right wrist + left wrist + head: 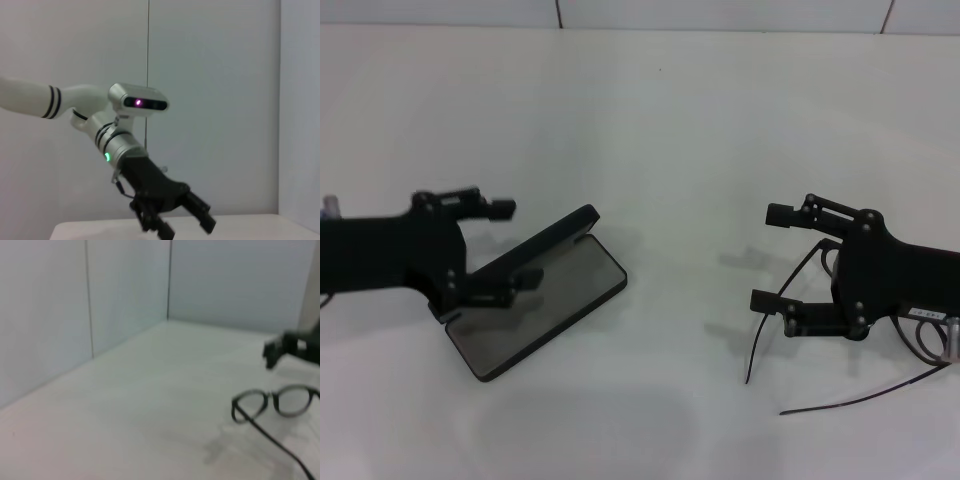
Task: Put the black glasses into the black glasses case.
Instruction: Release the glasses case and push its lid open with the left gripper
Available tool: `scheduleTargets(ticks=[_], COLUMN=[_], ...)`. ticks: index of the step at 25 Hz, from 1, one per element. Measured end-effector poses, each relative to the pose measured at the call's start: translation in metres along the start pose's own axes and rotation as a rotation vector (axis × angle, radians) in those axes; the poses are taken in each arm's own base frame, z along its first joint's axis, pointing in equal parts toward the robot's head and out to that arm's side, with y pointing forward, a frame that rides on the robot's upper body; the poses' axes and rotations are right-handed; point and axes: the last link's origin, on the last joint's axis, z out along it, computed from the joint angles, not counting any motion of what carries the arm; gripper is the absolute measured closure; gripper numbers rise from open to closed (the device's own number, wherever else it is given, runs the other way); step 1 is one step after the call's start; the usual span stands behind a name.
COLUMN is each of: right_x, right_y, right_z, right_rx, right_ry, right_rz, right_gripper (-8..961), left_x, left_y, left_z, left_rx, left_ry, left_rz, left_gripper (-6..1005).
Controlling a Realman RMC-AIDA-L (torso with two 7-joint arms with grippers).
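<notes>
Left gripper (515,245) sits right at the black glasses case (545,300), fingers spread wide w/ nothing pinched. Upper finger (500,208) hangs just past the raised lid, lower finger (525,280) is over the grey lining of the open tray. Case lies open on the white table (670,150), lid tilted up on the far side.

Right gripper (772,257) is well apart from the case, also spread wide, gripping nothing. The black glasses (820,330) lie on the table mostly under and behind that gripper's body, so the lenses are largely hidden from the head cam; the two thin temple arms poke out below the lower finger, toward the near edge. From the left wrist cam the glasses (275,402) rest lenses-up-front on the table, w/ the right gripper (272,352) just above them, not touching afaict.

Between the two grippers only bare tabletop. White wall panels (720,12) behind.
</notes>
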Motion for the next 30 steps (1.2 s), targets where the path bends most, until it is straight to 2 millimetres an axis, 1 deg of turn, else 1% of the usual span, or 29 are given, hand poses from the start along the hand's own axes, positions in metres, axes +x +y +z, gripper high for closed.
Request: scheduleTargets(ticks=[1, 4, 12, 22, 27, 30], right_x=[0.000, 0.000, 0.000, 0.002, 0.005, 0.007], right_y=[0.000, 0.000, -0.001, 0.001, 0.018, 0.026], right_z=[0.000, 0.001, 0.003, 0.004, 0.005, 0.006], right_rx=[0.001, -0.001, -0.002, -0.014, -0.136, -0.189], right_ry=[-0.001, -0.002, -0.003, 0.013, 0.030, 0.042], right_rz=[0.001, 0.000, -0.003, -0.010, -0.056, -0.061], right_gripper=[68, 68, 67, 68, 67, 67], left_x=[-0.001, -0.004, -0.008, -0.012, -0.013, -0.011], left_y=[0.004, 0.005, -0.009, -0.013, -0.019, -0.021], left_z=[0.002, 0.006, 0.018, 0.026, 0.031, 0.034], left_rx=[0.005, 0.019, 0.060, 0.050, 0.073, 0.072], left_ry=[-0.020, -0.047, -0.119, -0.172, -0.183, -0.193], left_rz=[0.012, 0.022, 0.025, 0.045, 0.036, 0.043], left_gripper=[124, 125, 124, 129, 300, 534])
